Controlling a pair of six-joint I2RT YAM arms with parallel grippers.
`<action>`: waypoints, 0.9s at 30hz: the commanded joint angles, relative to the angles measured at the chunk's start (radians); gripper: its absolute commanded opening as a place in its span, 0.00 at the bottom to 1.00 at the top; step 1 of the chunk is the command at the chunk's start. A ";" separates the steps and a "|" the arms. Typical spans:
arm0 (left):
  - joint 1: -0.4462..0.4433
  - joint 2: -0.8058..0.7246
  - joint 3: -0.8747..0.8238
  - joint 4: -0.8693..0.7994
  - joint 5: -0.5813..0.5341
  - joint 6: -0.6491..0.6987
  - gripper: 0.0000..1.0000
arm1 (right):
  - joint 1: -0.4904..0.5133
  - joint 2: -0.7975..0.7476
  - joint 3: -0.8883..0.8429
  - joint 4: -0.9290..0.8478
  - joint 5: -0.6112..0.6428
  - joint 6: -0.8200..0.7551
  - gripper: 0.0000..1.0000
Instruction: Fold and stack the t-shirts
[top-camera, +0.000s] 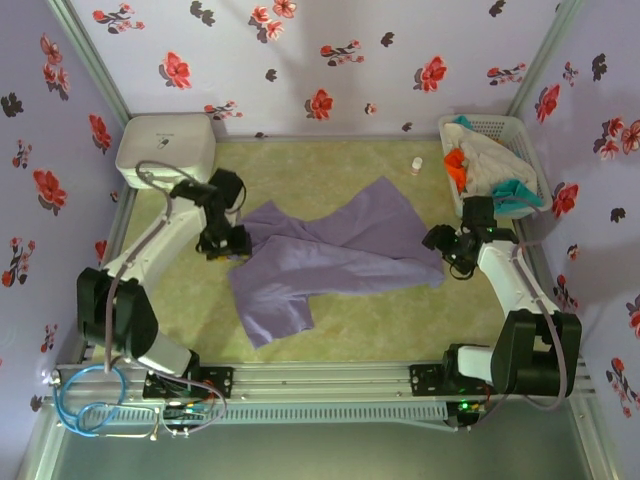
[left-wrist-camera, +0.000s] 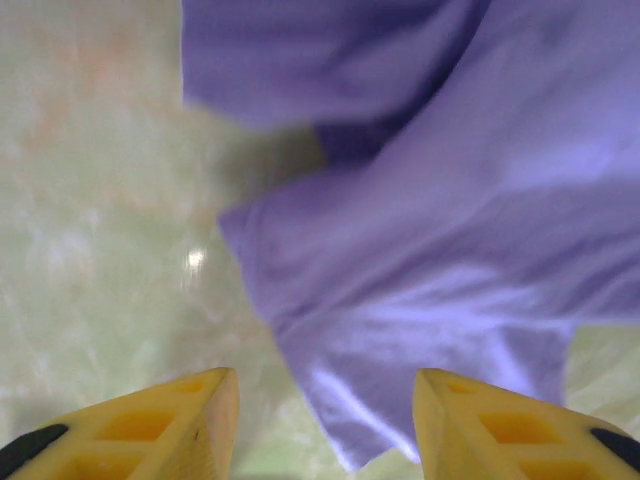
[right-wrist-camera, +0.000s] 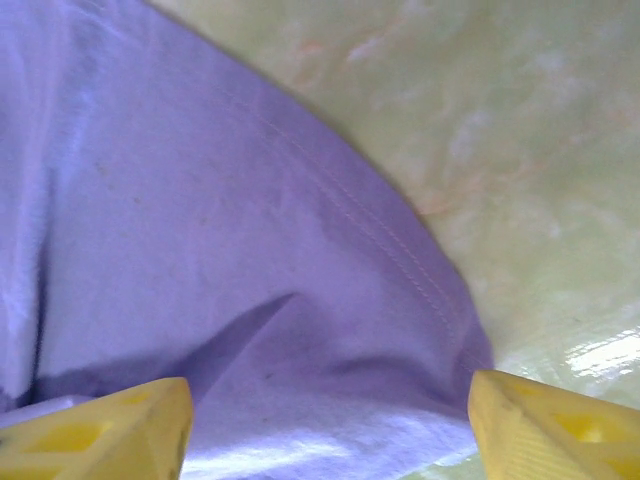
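With your left gripper (left-wrist-camera: 325, 400) and right gripper (right-wrist-camera: 330, 400) partly open and empty at opposite edges of the crumpled lavender-purple cloth t-shirt (top-camera: 340, 255) on the green table (top-camera: 400, 310), a shallow pinch may slip.

white box (top-camera: 165, 145) — back-left | lattice basket (top-camera: 495, 124) — back-right | small bottle (top-camera: 416, 165) beside it

One lavender t-shirt (top-camera: 340, 255), three basketed t-shirts (top-camera: 490, 158), one basket (top-camera: 500, 121), one box (top-camera: 165, 145).
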 joint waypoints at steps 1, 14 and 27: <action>0.033 0.112 0.126 0.057 -0.017 0.062 0.49 | 0.047 0.053 0.073 0.042 -0.021 -0.062 0.76; 0.042 0.604 0.609 0.092 -0.115 0.215 0.47 | 0.148 0.428 0.449 0.086 0.079 -0.036 0.81; -0.012 0.813 0.788 0.111 -0.194 0.186 0.48 | 0.212 0.863 0.940 -0.052 0.206 -0.099 0.77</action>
